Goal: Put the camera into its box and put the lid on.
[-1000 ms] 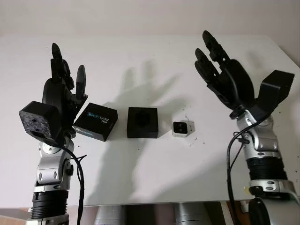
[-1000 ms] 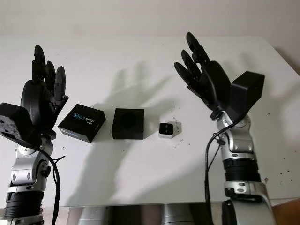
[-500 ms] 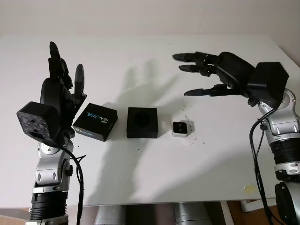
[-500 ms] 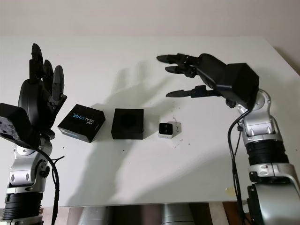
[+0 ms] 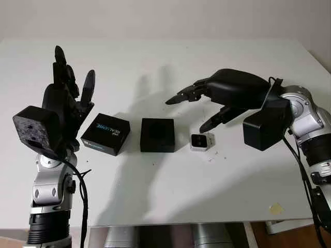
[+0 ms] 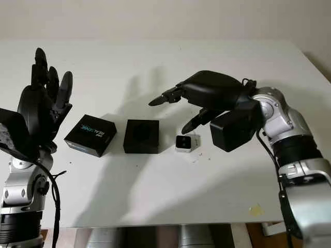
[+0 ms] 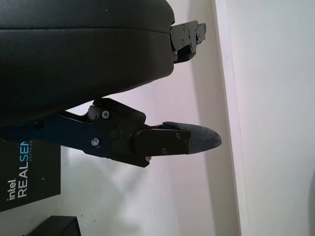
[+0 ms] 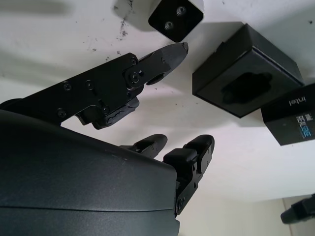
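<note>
Hovering above the white table (image 5: 155, 186), the right hand (image 5: 217, 98) was open and grasped nothing, palm turned down, reaching in from the right side. Its thumb tip (image 5: 204, 126) hung just above and beside the camera (image 5: 201, 140), not visibly touching it; the two other fingers (image 5: 181, 96) pointed leftward, over the area behind the box. In the right wrist view the same hand (image 8: 147, 113) showed its thumb tip near the camera (image 8: 175, 17), with a gap between them.

Camera sat on the table, small silver cube with dark front face up toward the viewer, just right of the box (image 5: 157, 135) and apart from it. Box was black, open on top, with a dark shaped recess inside, sitting mid-table. Lid (image 5: 105, 134) lay just left of the box, black with "REALSENSE" lettering on top, a narrow gap between them, turned at a slight angle.

Left hand (image 5: 70, 98) was raised upright at the left side, open, holding nothing, behind and left of the lid, clear of the table. Small dark specks dotted the table near the camera.
</note>
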Motion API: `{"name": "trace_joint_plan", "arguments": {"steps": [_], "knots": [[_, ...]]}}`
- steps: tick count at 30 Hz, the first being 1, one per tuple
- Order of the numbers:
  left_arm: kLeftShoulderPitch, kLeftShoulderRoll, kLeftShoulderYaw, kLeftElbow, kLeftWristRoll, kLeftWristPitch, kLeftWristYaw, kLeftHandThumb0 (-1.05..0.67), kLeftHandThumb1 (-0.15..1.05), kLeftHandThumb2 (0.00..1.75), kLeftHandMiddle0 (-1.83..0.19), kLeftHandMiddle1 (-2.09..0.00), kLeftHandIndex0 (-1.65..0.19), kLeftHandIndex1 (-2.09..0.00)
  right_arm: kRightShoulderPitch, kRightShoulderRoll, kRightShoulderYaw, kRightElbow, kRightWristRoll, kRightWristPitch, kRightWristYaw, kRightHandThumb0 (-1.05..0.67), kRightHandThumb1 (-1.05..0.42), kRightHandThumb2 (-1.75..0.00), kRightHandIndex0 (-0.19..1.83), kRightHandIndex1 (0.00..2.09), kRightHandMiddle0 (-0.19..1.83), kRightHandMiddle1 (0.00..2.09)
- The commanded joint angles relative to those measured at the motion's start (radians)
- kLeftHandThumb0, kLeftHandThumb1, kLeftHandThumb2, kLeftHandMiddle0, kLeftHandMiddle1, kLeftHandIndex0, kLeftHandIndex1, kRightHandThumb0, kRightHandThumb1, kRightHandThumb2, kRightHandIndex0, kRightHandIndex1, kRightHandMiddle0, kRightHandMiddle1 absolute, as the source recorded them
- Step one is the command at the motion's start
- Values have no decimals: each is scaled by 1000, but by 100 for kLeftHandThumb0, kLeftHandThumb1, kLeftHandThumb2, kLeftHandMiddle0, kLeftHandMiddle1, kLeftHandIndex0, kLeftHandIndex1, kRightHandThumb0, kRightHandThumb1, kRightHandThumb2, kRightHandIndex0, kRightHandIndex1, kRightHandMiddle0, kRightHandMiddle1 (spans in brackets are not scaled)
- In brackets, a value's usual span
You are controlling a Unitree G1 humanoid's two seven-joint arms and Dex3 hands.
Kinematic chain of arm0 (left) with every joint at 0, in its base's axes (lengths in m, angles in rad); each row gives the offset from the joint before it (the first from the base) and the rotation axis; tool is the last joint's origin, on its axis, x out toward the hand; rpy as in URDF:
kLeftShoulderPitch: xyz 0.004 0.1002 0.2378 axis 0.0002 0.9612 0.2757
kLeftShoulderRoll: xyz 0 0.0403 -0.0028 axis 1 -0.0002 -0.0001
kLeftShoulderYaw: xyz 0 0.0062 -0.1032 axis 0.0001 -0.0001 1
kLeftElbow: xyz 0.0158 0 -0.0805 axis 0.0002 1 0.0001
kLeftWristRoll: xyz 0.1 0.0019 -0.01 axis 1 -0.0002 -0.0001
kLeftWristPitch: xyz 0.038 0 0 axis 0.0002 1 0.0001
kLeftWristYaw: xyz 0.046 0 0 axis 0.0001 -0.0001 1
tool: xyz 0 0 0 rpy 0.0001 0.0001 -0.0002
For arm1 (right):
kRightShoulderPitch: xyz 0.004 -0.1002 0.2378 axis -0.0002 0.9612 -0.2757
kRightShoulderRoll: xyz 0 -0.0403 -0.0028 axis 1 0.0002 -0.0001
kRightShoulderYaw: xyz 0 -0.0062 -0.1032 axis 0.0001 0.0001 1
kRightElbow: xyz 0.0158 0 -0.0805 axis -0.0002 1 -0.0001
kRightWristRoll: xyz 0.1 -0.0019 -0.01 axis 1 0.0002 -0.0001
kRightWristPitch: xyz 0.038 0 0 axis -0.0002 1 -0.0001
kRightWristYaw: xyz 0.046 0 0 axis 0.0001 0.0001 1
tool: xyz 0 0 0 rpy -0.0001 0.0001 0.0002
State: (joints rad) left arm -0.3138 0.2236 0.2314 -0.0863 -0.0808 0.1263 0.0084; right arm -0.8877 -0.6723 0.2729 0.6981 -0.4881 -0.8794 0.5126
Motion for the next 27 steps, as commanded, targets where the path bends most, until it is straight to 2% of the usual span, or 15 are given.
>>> {"name": "trace_joint_plan", "arguments": {"steps": [1,5,8,27], "knots": [[-5,2,6,-14,10,8,18,-48,105,25,2,-10,7,-7,-25,-26,11,10,-11,-19,-8,-43,-81,-6,49,14,49,15],[-16,-4,3,-4,21,7,42,-49,105,19,-14,-14,-8,-15,-29,-49,13,14,-35,-56,-27,-40,-82,-6,48,12,49,14],[-24,-6,3,8,20,5,47,-46,105,18,-18,-14,-10,-16,-38,-69,18,12,-65,-72,-45,-39,-83,-6,47,12,49,14],[-45,0,-6,65,29,-24,43,-33,105,23,-19,-10,-7,-16,-70,-187,28,-12,-136,-115,-85,-39,-87,-6,41,6,54,20]]}}
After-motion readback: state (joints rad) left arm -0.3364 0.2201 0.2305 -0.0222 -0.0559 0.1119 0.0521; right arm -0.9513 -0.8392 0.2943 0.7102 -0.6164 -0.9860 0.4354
